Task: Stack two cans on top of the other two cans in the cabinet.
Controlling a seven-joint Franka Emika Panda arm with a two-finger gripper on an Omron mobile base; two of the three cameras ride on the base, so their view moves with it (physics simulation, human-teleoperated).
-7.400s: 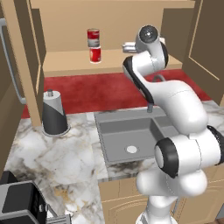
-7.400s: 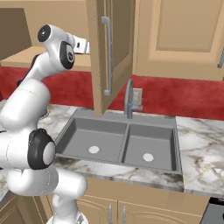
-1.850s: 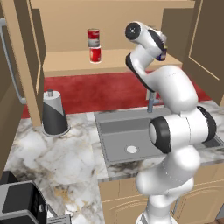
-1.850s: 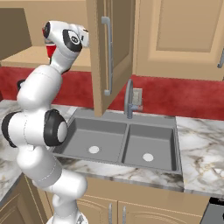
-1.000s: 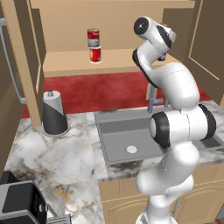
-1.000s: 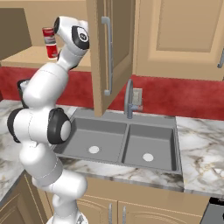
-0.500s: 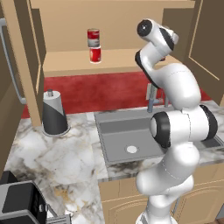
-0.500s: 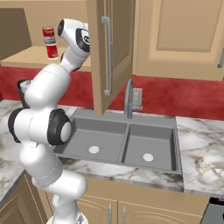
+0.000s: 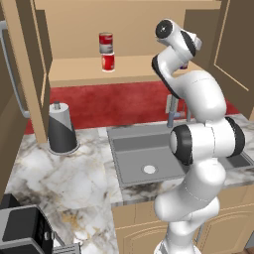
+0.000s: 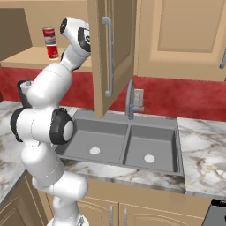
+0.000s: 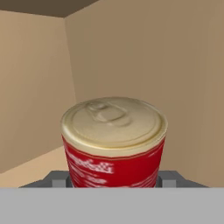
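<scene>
A red can (image 11: 114, 148) with a pale lid stands upright between my fingers; my gripper (image 11: 113, 180) is shut on it, inside the tan cabinet (image 9: 74, 74) near its right back corner. The grey pads (image 11: 57, 177) press on both sides of the can. On the shelf's left part, a red-and-grey can (image 9: 105, 42) sits on top of the red tin with a white band (image 9: 107, 62); the same stack (image 10: 50, 43) stands left of my arm. A small dark blue patch (image 9: 184, 64) peeks from behind my wrist; the rest of that tin is hidden.
An open cabinet door (image 10: 110, 53) stands right of my arm and covers the hand. Below are the sink (image 9: 144, 158) and its faucet (image 9: 171, 106). A dark cone-shaped holder (image 9: 62, 131) stands on the marble counter (image 9: 64, 183); a black appliance (image 9: 20, 233) sits at the front left.
My arm has reached deeper into the cabinet and turned to the right, away from the stacked pair, and now has the red can in it. The stack has stayed put.
</scene>
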